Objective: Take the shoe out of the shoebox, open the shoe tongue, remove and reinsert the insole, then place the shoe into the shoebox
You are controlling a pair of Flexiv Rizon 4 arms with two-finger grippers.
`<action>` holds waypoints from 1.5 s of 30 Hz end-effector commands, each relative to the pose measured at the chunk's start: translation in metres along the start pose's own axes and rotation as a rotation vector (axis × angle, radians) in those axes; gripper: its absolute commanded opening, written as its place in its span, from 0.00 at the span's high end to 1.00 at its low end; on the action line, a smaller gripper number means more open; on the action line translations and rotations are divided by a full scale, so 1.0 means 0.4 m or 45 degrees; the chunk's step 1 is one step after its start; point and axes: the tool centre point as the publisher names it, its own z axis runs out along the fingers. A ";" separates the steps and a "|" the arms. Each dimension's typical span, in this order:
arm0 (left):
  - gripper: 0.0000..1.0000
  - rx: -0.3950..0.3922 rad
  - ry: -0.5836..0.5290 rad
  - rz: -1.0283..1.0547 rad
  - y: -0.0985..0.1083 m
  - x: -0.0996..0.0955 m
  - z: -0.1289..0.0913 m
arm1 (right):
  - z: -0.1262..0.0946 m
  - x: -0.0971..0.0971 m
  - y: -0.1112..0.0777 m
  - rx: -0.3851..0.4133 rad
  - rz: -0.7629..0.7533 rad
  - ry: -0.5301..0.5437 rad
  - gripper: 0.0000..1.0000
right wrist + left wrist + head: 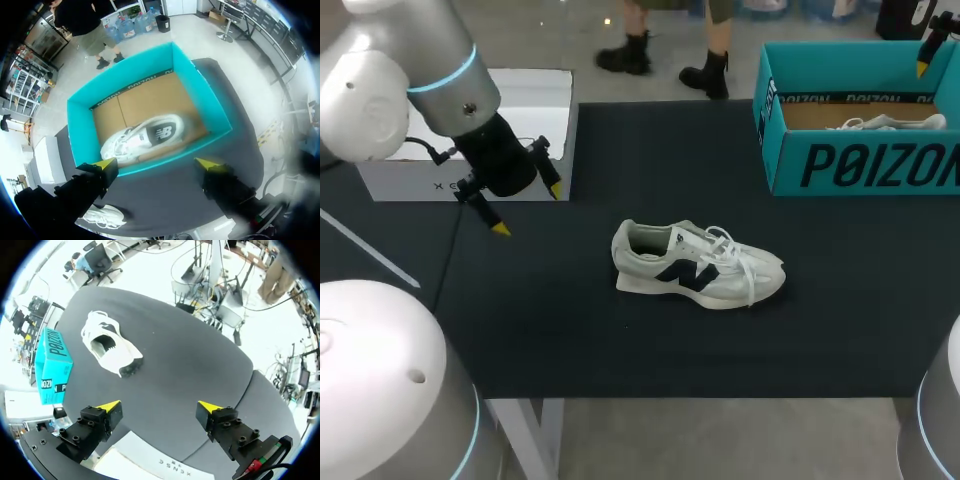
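Observation:
A white sneaker with a dark side logo lies on the black table mat, toe to the right, laces loose. It also shows in the left wrist view, where the sneaker is well ahead of my open, empty left gripper. In the head view my left gripper hangs to the sneaker's left. The teal shoebox stands at the back right with a second white shoe inside. My right gripper hovers open above the shoebox, over the shoe inside it; one of its yellow fingertips shows in the head view.
A white box sits at the back left of the mat, right under my left gripper in the left wrist view. The black mat stretches bare in front of the sneaker to the table's front edge.

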 end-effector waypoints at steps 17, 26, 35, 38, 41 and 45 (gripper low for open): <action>0.00 0.420 -0.225 -0.169 -0.038 -0.008 0.096 | 0.000 0.001 0.000 0.000 0.001 -0.002 0.00; 0.00 0.587 -0.271 -0.320 -0.085 -0.021 0.144 | 0.000 0.001 0.000 0.000 0.001 -0.002 0.00; 0.00 0.629 -0.297 -0.436 -0.101 -0.029 0.164 | 0.000 0.001 0.000 0.000 0.001 -0.002 0.00; 0.00 0.686 -0.330 -0.507 -0.094 -0.022 0.186 | 0.000 0.001 0.000 0.000 0.001 -0.002 0.00; 0.00 0.766 -0.368 -0.571 -0.080 -0.008 0.218 | 0.000 0.001 0.000 0.000 0.001 -0.002 0.00; 0.00 0.825 -0.372 -0.615 -0.073 -0.004 0.253 | 0.000 0.001 0.000 0.000 0.001 -0.002 0.00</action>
